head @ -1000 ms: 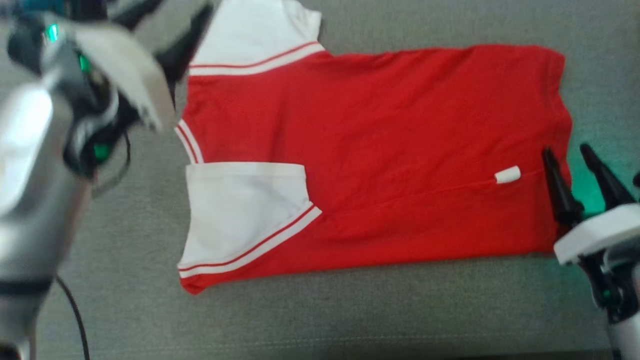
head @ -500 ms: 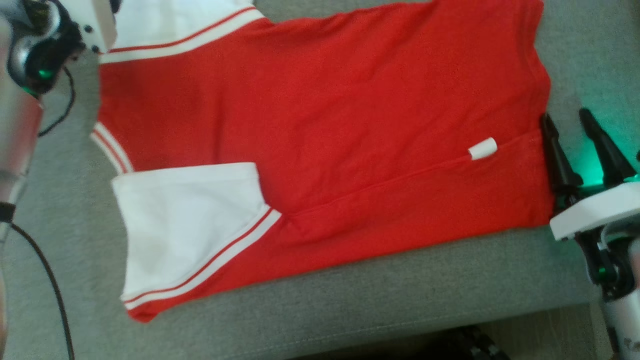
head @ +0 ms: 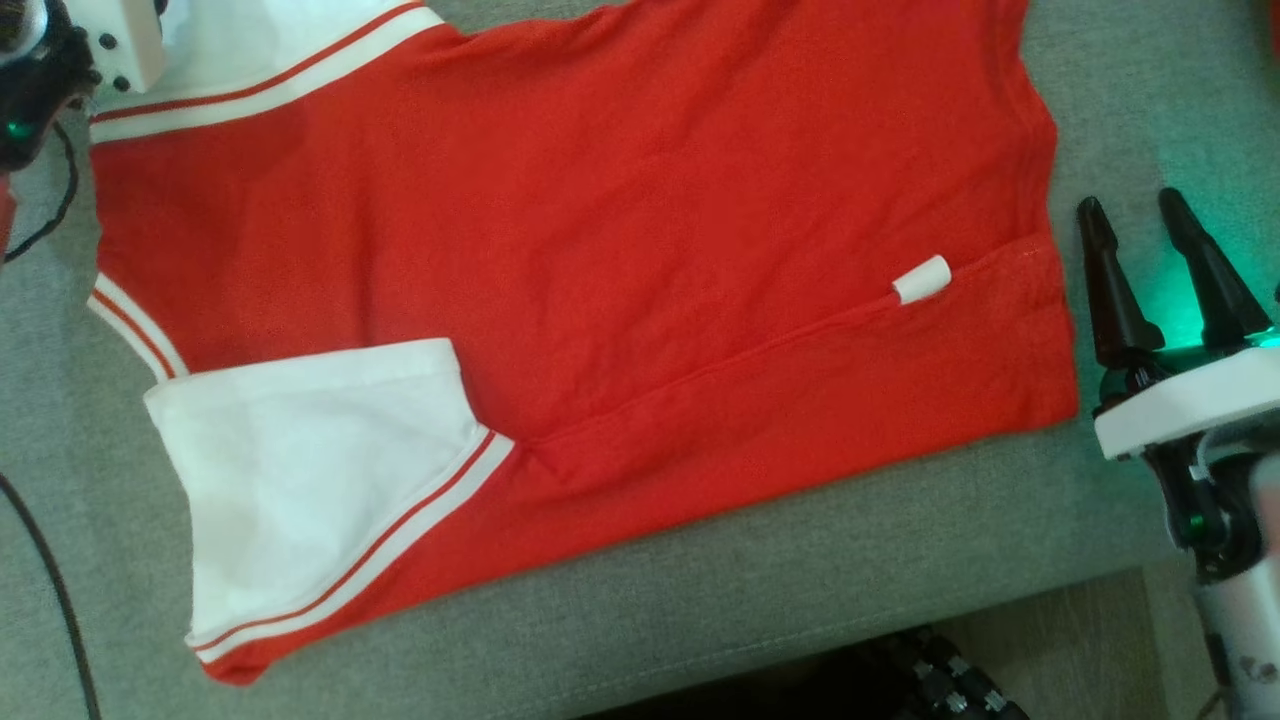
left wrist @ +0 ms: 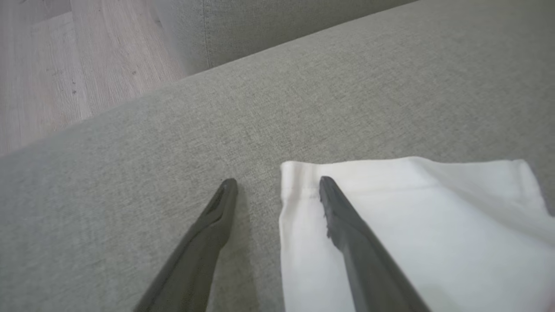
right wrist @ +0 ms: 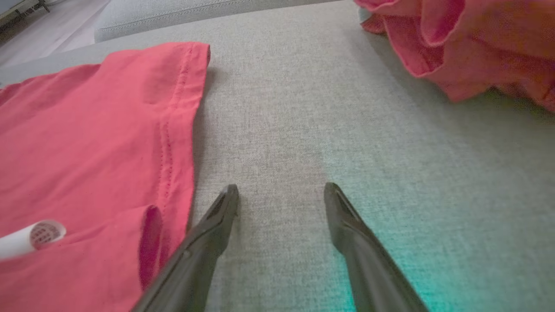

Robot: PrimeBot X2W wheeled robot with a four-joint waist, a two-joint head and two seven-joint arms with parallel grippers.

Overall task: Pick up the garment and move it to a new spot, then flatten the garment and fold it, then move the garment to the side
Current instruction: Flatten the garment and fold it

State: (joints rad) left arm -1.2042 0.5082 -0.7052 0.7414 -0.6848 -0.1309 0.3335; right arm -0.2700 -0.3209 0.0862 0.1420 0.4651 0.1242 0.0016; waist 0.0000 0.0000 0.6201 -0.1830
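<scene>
The garment [head: 600, 200] is soft and light; I should pinch its sleeve [left wrist: 412, 216] and hem [right wrist: 182, 108]; my left end effector [left wrist: 277, 181] and right end effector [right wrist: 282, 186] stand open

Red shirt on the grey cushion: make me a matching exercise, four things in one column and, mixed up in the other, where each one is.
Things
1. left gripper
2. right gripper
3. white label
4. crumpled red cloth

Places
A. sticking out of a fold near the hem of the red shirt
B. open, above bare grey cushion beside that hem
C. apart from the shirt, at the top right of the right wrist view
D. open, one finger over the corner of the white sleeve

Pairs: 1-D, 2-B, 3-A, 4-C
</scene>
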